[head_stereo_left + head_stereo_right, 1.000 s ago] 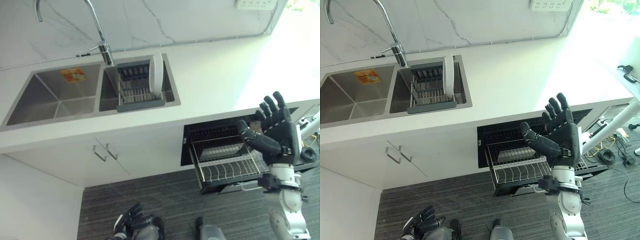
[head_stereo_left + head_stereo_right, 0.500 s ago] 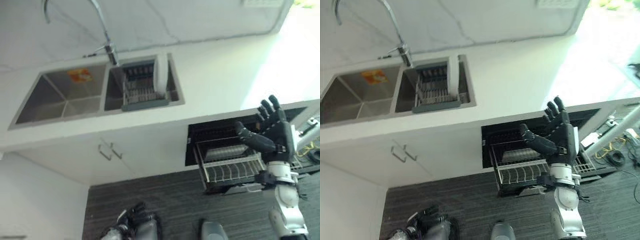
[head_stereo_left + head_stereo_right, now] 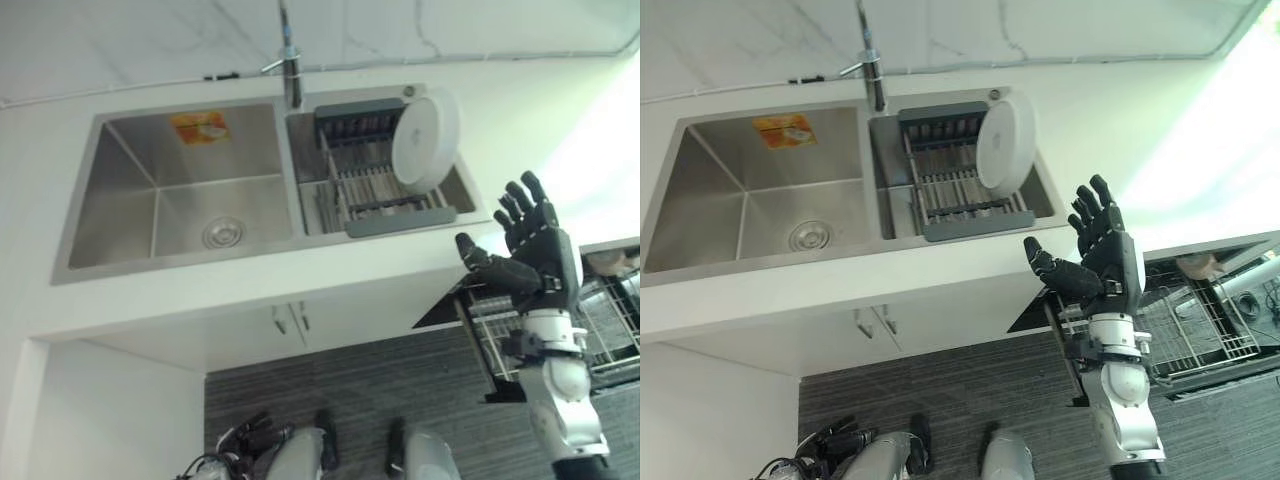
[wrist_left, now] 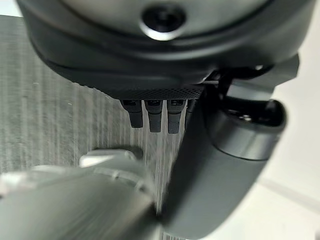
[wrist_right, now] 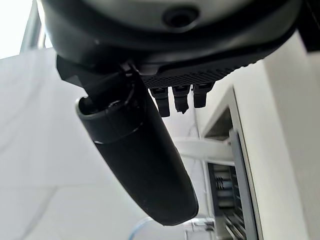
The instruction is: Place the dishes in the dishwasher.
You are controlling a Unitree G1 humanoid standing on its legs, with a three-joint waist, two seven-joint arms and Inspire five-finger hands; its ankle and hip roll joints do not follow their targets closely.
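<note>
Change since a second ago: the camera has swung left, so the sink now sits mid-picture and the dishwasher drawer has slid to the right edge; the right hand is still raised with nothing in it. Right hand (image 3: 535, 255): fingers straight and spread, thumb out to the side, palm empty, held up in front of the counter's front edge, just right of and below the sink's drying rack. Plate (image 3: 424, 138): white, round, standing on edge and tilted, leaning at the right end of the rack; it lies above and to the left of the right hand, apart from it, with the counter edge between them. Rack (image 3: 372, 180): dark grey frame with wire bars, seated in the sink's right basin. Sink (image 3: 180, 195): steel, two basins, the left one bare but for an orange sticker (image 3: 200, 126) on its back wall and a drain; tap (image 3: 290, 62) behind the divider. Dishwasher drawer (image 3: 1200, 330): pulled out under the counter to the right of the sink, wire basket showing, partly behind the right arm. Left hand (image 3: 245, 442): low by the floor below the sink, fingers loosely relaxed, holding nothing. Surfaces: white counter (image 3: 520, 120) with open room to the right of the sink, pale veined wall behind, white cabinet doors below, dark striped floor (image 3: 970, 385).
</note>
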